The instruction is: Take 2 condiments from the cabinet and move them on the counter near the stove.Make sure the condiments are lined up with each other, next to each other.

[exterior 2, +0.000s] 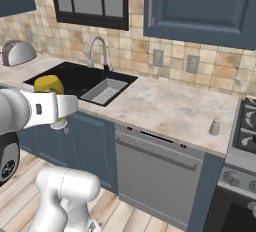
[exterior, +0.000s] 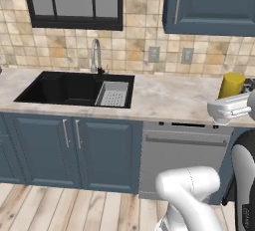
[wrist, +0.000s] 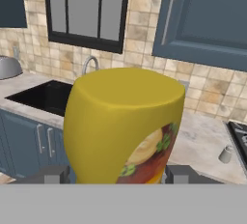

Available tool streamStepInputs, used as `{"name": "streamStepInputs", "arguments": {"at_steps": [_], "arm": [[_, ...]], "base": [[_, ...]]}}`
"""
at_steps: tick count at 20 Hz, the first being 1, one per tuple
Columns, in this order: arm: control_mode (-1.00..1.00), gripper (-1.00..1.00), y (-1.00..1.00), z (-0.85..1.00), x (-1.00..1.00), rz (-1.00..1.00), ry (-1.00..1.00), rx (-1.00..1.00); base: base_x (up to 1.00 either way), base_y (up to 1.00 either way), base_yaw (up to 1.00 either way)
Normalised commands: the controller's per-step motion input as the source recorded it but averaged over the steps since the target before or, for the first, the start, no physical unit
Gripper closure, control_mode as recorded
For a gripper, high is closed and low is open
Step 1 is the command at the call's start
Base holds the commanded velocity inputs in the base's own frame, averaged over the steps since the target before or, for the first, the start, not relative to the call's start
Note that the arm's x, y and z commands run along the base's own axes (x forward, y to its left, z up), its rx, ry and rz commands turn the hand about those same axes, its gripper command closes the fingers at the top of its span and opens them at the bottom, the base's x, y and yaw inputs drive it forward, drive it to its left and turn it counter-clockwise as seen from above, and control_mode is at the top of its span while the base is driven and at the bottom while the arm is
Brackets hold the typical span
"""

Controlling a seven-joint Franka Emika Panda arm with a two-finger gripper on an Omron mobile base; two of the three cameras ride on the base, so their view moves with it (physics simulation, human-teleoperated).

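Claw (wrist: 113,175) clenched on the yellow bottle (wrist: 120,126), carried in the air before the counter (exterior 2: 165,103), 1 pale shaker (exterior 2: 214,127) standing by the stove (exterior 2: 246,126), sink (exterior: 69,88) off left

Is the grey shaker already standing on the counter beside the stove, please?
Yes, the shaker stands upright on the counter, just left of the stove.
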Motion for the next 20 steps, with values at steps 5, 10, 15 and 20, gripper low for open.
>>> {"name": "streamStepInputs", "arguments": {"at_steps": [5,10,15,20], "arm": [[1.0,1.0,0.0,0.0,0.0,0.0,0.0,0.0],[1.0,1.0,0.0,0.0,0.0,0.0,0.0,0.0],[1.0,1.0,0.0,0.0,0.0,0.0,0.0,0.0],[1.0,1.0,0.0,0.0,0.0,0.0,0.0,0.0]], "base": [[0.1,-0.35,-0.04],[0.18,-0.18,-0.02],[0.26,-0.08,-0.01],[0.4,-0.04,-0.12]]}}
